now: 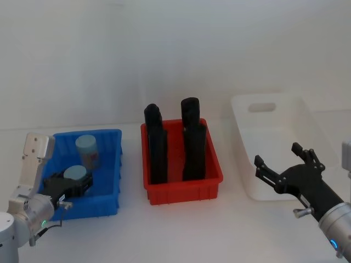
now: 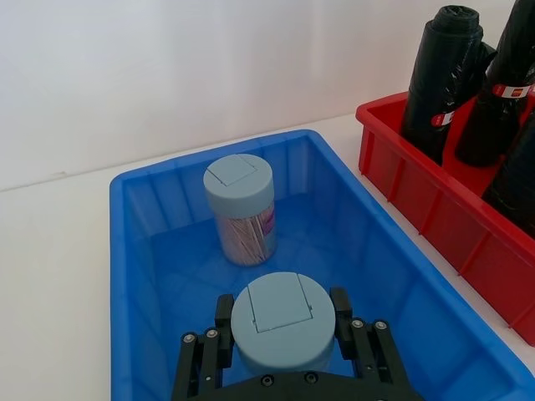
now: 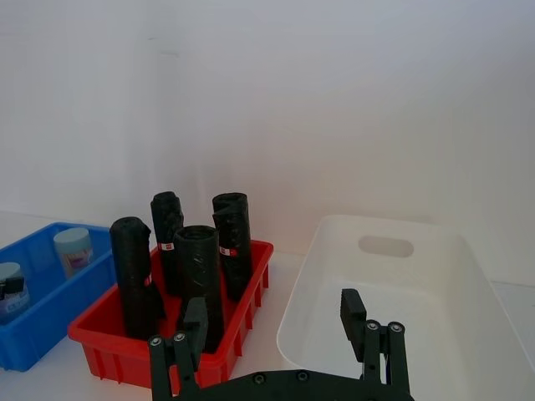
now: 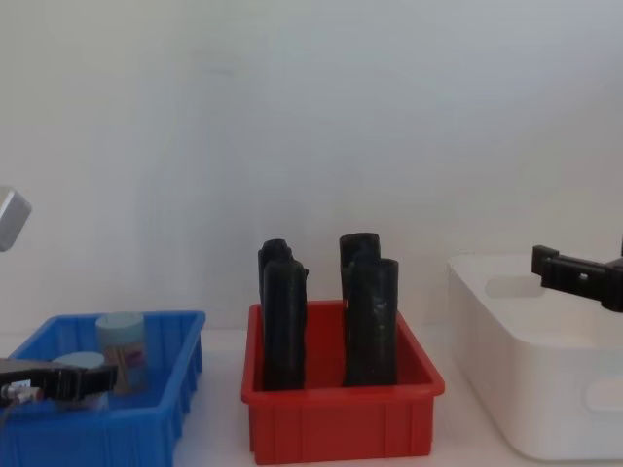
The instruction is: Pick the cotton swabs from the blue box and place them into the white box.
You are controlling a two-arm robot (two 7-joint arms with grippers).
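Note:
Two cotton swabs jars with pale blue lids stand in the blue box (image 1: 82, 209). My left gripper (image 1: 72, 184) reaches into the box, and its fingers (image 2: 224, 316) press both sides of the near jar (image 2: 280, 322), which still rests on the box floor. The far jar (image 2: 241, 209) stands free and upright by the back wall. The white box (image 1: 307, 118) sits at the right with nothing visible inside. Over its front left corner my right gripper (image 1: 278, 155) hangs open, nothing between its fingers (image 3: 196, 316).
A red bin (image 1: 181, 192) holding several tall black rolls (image 1: 156, 143) stands between the blue box and the white box. Bare white table runs along the front, and a white wall stands behind.

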